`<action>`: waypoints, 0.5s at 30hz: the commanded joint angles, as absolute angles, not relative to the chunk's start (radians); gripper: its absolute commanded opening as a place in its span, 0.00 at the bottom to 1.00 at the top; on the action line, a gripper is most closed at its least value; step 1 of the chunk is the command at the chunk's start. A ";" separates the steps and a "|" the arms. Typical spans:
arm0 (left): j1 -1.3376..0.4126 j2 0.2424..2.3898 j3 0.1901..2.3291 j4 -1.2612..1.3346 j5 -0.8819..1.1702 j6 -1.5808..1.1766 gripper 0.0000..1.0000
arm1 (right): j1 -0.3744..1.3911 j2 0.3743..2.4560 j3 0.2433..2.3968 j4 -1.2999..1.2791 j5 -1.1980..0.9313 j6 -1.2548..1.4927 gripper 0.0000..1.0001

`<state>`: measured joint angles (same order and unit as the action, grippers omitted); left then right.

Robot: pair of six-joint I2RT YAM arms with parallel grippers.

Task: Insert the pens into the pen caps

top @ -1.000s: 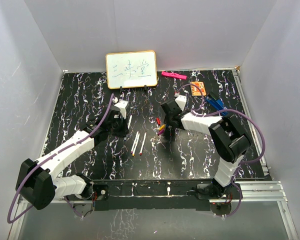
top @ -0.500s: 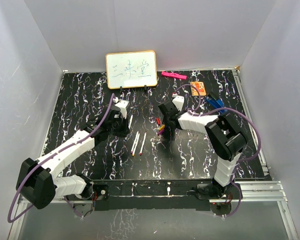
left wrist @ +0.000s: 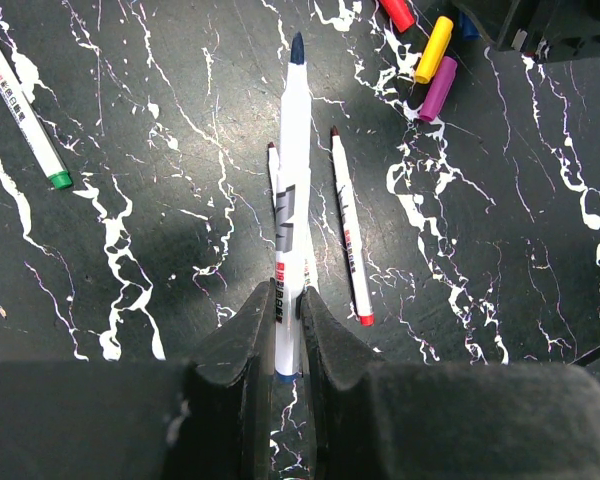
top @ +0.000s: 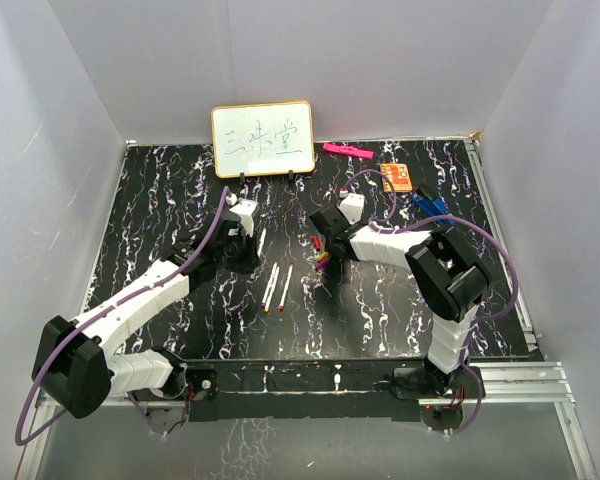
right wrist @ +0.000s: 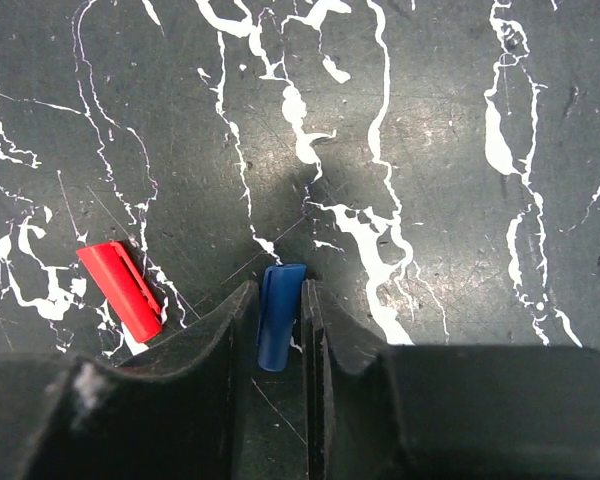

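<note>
While the left hand [left wrist: 285,300] clamps a pen [left wrist: 292,180] by its tail and the right hand [right wrist: 280,295] pinches the blue cap [right wrist: 278,330] lying on the worktop [right wrist: 430,200], a shallow grip could squirt that cap away.

plain white walls [top: 380,60] enclose a black table [top: 160,200] veined white, evenly lit.
</note>
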<state>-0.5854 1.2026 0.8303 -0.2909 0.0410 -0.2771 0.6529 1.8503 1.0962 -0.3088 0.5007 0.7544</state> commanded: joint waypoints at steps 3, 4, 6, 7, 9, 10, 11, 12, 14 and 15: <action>-0.583 1.177 0.841 -0.285 0.048 -0.278 0.00 | 0.667 1.940 1.089 -0.429 0.495 0.766 0.20; -0.583 1.178 0.841 -0.287 0.048 -0.278 0.00 | 0.666 1.955 1.094 -0.432 0.496 0.762 0.19; -0.583 1.180 0.841 -0.291 0.048 -0.278 0.00 | 0.667 1.972 1.103 -0.437 0.497 0.752 0.17; -0.584 1.180 0.841 -0.292 0.048 -0.278 0.00 | 0.667 1.979 1.108 -0.439 0.496 0.747 0.17; -0.583 1.179 0.841 -0.293 0.046 -0.278 0.00 | 0.667 1.989 1.113 -0.439 0.493 0.740 0.14; -0.584 1.178 0.840 -0.293 0.046 -0.278 0.00 | 0.666 1.992 1.114 -0.440 0.490 0.739 0.12; -0.583 1.176 0.840 -0.292 0.046 -0.278 0.00 | 0.667 1.994 1.115 -0.439 0.481 0.737 0.10; -0.584 1.176 0.839 -0.292 0.046 -0.278 0.00 | 0.666 1.994 1.115 -0.437 0.472 0.735 0.07; -0.584 1.178 0.843 -0.290 0.047 -0.276 0.00 | 0.666 1.990 1.113 -0.431 0.454 0.727 0.01; -0.583 1.180 0.845 -0.289 0.049 -0.274 0.00 | 0.666 1.986 1.111 -0.429 0.448 0.726 0.00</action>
<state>-0.5854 1.2026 0.8303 -0.2913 0.0406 -0.2771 0.6655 1.9083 1.1561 -0.3267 0.5571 0.7395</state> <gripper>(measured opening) 0.108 0.162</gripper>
